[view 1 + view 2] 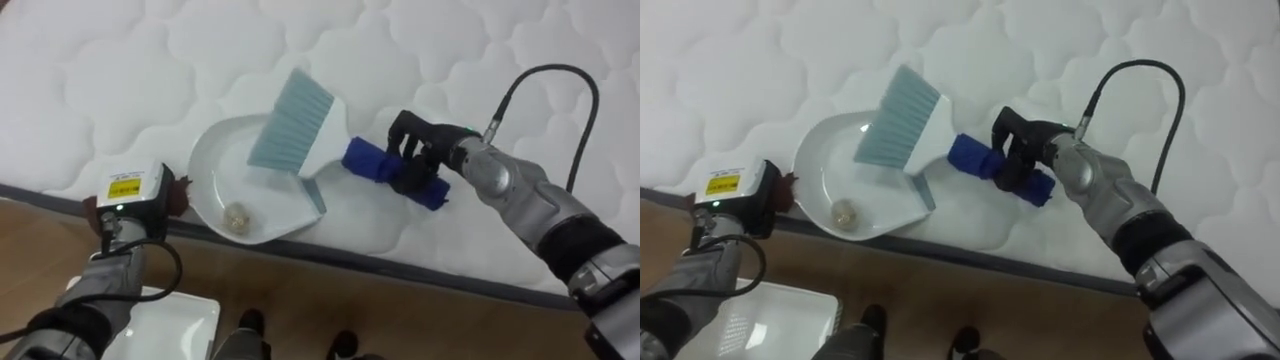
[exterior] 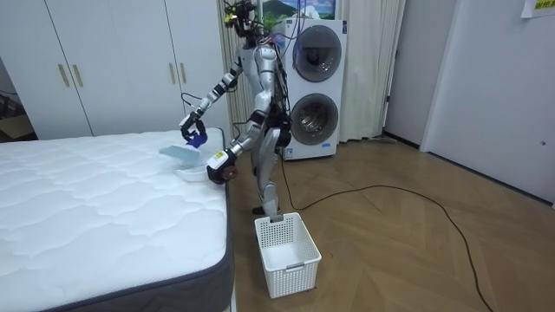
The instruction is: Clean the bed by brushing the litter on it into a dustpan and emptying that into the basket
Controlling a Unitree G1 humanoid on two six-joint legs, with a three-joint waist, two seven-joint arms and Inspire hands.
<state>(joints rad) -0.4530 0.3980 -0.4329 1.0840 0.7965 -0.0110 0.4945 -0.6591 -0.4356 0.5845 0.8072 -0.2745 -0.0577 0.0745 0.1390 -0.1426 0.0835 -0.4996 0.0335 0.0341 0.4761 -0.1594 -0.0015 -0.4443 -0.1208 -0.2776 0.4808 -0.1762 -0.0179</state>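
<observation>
Right hand (image 1: 415, 150) clenched the brush (image 1: 320, 145) handle at frame centre, bristles over the dustpan (image 1: 215, 170) at the bed (image 1: 100, 80) edge. Left hand (image 1: 178, 195), lower left: shut on the dustpan's rim. An abrupt sweep could tip the dustpan, spilling its crumb (image 1: 237, 213).

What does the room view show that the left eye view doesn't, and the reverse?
Room view: the robot stands at the bed's corner, leaning over it, with wardrobe doors and stacked washing machines behind it. Left eye view: a small pale lump lying in the dustpan, and the right hand curled round the blue handle of the brush. Both: the mattress, brush over dustpan, the left hand by its rim, and the white basket on the floor.
</observation>
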